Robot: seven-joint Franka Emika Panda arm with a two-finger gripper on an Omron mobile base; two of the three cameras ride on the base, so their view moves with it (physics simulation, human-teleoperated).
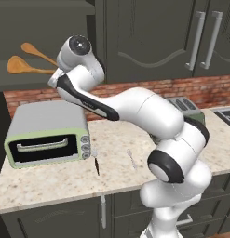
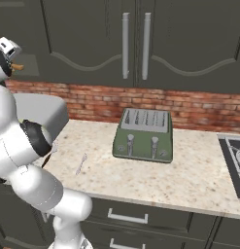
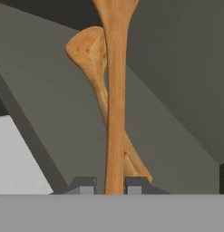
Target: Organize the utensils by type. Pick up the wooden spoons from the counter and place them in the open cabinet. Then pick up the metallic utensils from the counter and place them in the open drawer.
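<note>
In the hand view my gripper is shut on the handle of a wooden spoon, which runs straight up from between the fingertips. The other wooden spoon lies just behind it on the shelf of the open cabinet, their handles crossing. From the left base view both spoons are in the cabinet at the upper left, with the gripper at their handle ends. The silver fork and the knife lie on the counter. The drawers are below the counter.
A pale green toaster oven stands on the counter under the open cabinet. A green toaster sits against the brick wall, and a stove is at the far right. Closed wall cabinets with silver bar handles hang above.
</note>
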